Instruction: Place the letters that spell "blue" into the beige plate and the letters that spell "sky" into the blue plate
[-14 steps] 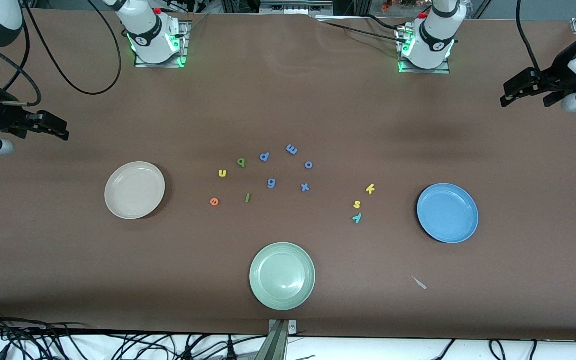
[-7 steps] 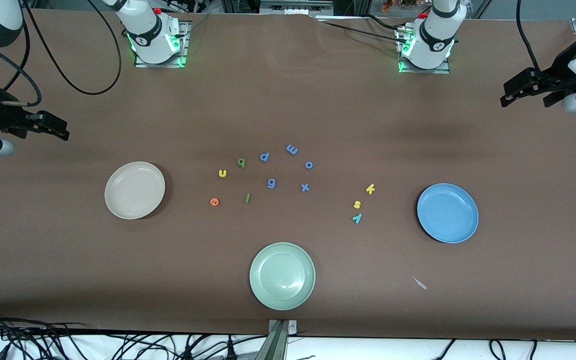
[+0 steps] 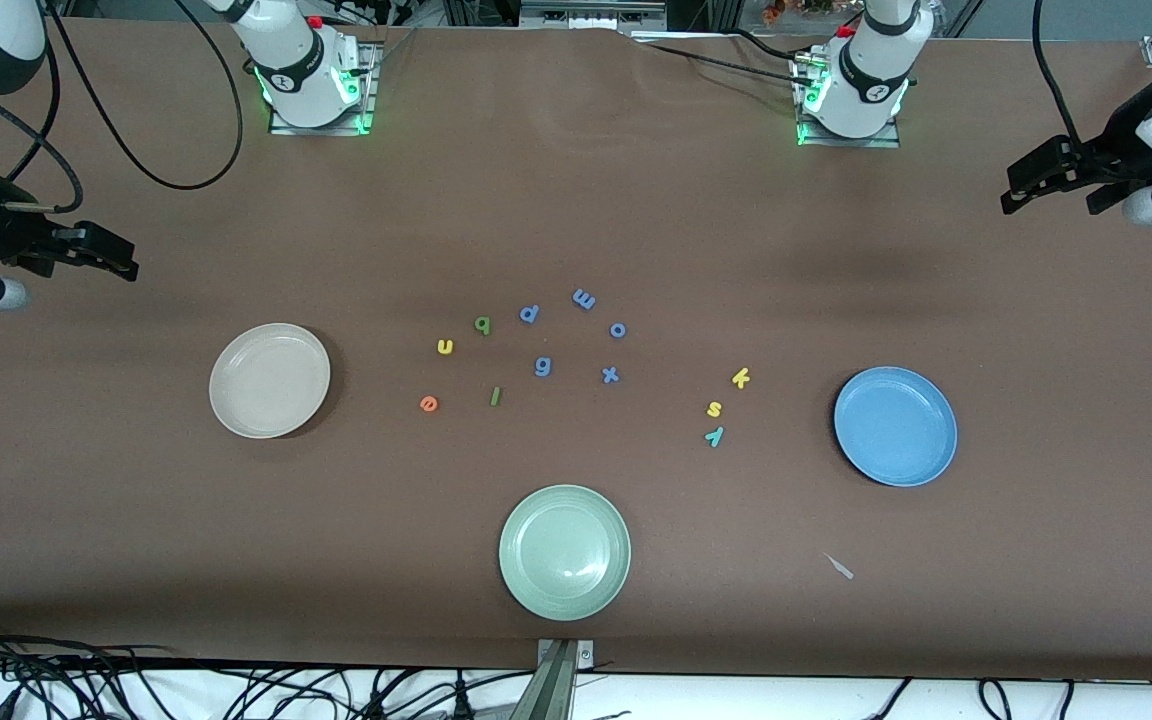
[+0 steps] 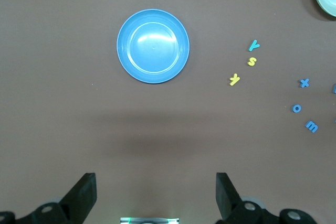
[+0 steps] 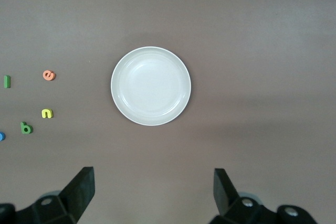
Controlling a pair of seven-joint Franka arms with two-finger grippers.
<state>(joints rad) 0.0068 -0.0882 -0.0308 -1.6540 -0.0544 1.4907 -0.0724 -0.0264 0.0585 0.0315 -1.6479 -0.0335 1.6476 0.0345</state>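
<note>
Left pincer point(image 4: 156, 195) fingertips in view; jaws apart.

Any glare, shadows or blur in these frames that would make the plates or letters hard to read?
Front view: soft glare on the round pale green plate, broad dim shadow bands on the brown table, foam letters sharp. Left wrist view: a wide soft shadow below the round sky-blue plate, faint sheen in its centre. Right wrist view: the round cream-beige plate evenly lit, nothing washed out.

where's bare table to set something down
Bare brown table lies between the robot bases and the letters, and between the beige plate and the green plate. It is crowded among the blue letters at the middle and around k, s, y beside the blue plate.
</note>
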